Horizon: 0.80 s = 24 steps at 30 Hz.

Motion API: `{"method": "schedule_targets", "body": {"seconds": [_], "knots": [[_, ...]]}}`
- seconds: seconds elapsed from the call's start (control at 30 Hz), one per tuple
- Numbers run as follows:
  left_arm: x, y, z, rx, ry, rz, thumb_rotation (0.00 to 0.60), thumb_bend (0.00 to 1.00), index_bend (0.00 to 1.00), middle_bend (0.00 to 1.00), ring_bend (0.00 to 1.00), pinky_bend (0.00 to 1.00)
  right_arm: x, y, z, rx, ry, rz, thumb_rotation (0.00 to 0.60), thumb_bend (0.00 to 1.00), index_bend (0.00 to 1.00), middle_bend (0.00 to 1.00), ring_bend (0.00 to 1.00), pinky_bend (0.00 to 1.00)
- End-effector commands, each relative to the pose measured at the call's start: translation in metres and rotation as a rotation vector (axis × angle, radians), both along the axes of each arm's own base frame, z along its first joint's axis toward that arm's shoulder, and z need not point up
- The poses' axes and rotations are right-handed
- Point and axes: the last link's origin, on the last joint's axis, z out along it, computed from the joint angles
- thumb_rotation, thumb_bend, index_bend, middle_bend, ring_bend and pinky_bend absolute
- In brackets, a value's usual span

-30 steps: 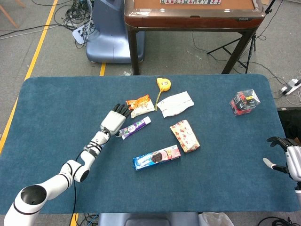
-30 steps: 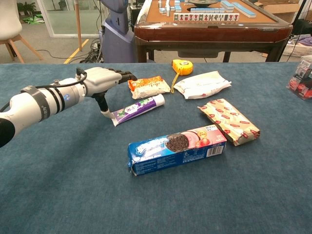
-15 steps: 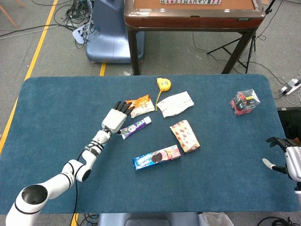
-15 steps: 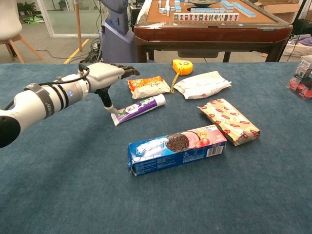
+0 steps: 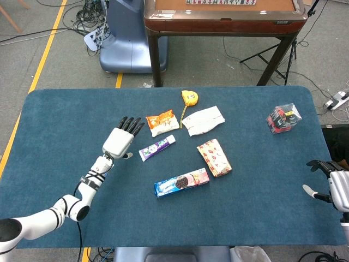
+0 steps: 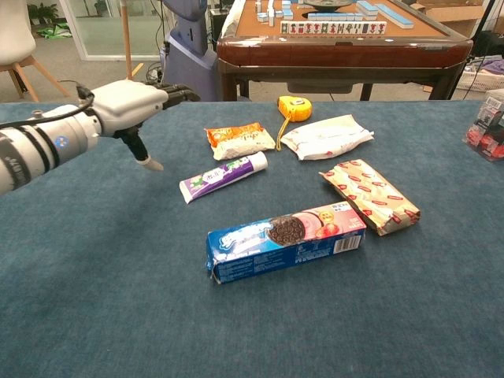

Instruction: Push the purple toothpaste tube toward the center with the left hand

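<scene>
Lying on the blue table (image 5: pixel 65 125), the purple toothpaste tube (image 5: pixel 156 148) is seen just below the orange snack packet (image 5: pixel 161 122) and above the blue cookie box (image 5: pixel 181 183), cap end pointing right. Left hand (image 5: pixel 119 141) is held apart from the tube, off its flat end, fingers spread and extended, nothing held; in the chest view the thumb (image 6: pixel 142 153) is seen pointing down, clear of the tube. Right hand (image 5: pixel 334 186) is parked at the table's right edge, fingers apart, nothing held. Tube is judged to sit left of center, so more pushing could be needed. Risks: contact made off-axis at the tail, so the tube is spun rather than slid; orange packet or white pouch (image 5: pixel 202 120) clipped by the fingers; tube driven into the patterned snack bar (image 5: pixel 214 157); hand lowered too little, so the tube is passed over.
</scene>
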Motion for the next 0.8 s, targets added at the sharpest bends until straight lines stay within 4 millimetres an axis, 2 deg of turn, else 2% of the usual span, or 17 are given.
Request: {"method": "schedule_targets", "body": {"seconds": [0.03,0.2,0.43,0.8], "knots": [[-0.029,-0.034,0.041,0.077,0.031,0.052,0.600,0.03,0.00,0.00,0.00,0.04,0.001,0.000,-0.001,0.002,0.000,0.003,0.600,0.13,0.38,0.46,0.38,0.56],[-0.045,-0.068,0.071,0.121,0.059,0.097,0.600,0.03,0.00,0.00,0.00,0.05,0.003,0.000,-0.002,0.007,0.003,0.010,0.600,0.13,0.38,0.46,0.38,0.56],[-0.058,-0.105,0.098,0.167,0.066,0.132,0.600,0.03,0.00,0.00,0.00,0.05,0.005,0.000,-0.006,0.013,0.012,0.014,0.600,0.13,0.38,0.46,0.38,0.56],[-0.080,-0.149,0.121,0.217,0.081,0.223,0.600,0.03,0.00,0.00,0.00,0.06,0.006,-0.001,-0.013,0.030,0.027,0.009,0.600,0.13,0.38,0.46,0.38,0.56]]}}
